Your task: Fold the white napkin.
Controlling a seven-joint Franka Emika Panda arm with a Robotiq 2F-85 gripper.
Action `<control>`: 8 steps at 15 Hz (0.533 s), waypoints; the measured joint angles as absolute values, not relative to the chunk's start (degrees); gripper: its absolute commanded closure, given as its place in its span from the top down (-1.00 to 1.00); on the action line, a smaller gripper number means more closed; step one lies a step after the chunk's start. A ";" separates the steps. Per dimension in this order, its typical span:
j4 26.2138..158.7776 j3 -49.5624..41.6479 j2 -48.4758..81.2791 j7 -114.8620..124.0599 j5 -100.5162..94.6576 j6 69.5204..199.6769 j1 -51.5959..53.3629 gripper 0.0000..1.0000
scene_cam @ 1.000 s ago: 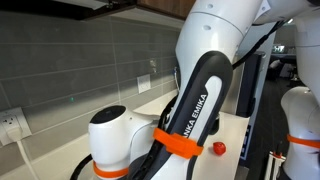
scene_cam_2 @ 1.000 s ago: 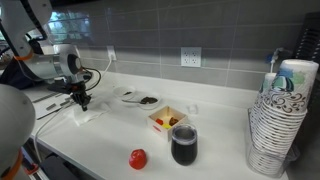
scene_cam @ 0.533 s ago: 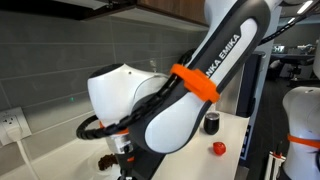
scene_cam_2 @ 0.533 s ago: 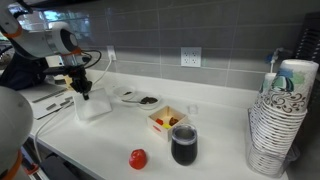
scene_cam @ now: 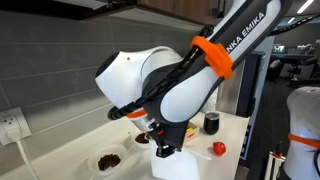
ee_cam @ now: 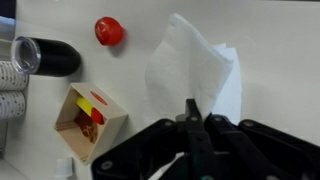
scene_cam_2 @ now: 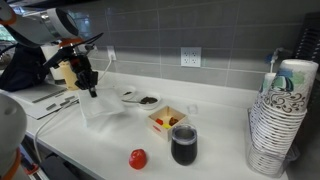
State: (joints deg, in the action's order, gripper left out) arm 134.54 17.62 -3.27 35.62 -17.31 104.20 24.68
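Both exterior views face counter from different spots; wrist view looks down (shared: red ball).

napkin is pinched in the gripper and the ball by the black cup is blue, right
The ball is red, not blue, as the wrist view shows. The gripper does pinch the napkin, and the ball does lie by the black cup.

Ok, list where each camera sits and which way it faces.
Exterior view: close beside the arm, facing along the counter and tiled wall; the arm fills the frame.
Exterior view: off the counter's front, facing the tiled wall; the arm is upper left, the white napkin hanging from it.
Wrist view: above, looking down the fingers pinching the napkin.
Shared: all show the red object and dark cup.
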 measured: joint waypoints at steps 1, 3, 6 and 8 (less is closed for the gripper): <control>134.83 18.20 -2.62 35.68 -18.88 102.29 24.27 -0.98; 135.38 19.02 -0.85 36.13 -22.39 99.01 24.00 -0.98; 135.62 20.04 2.93 38.25 -27.66 96.18 24.05 -0.98; 135.64 20.60 5.79 40.11 -30.11 95.89 24.35 -0.98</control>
State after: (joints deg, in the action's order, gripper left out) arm 135.64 20.60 5.79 40.11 -30.11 95.89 24.35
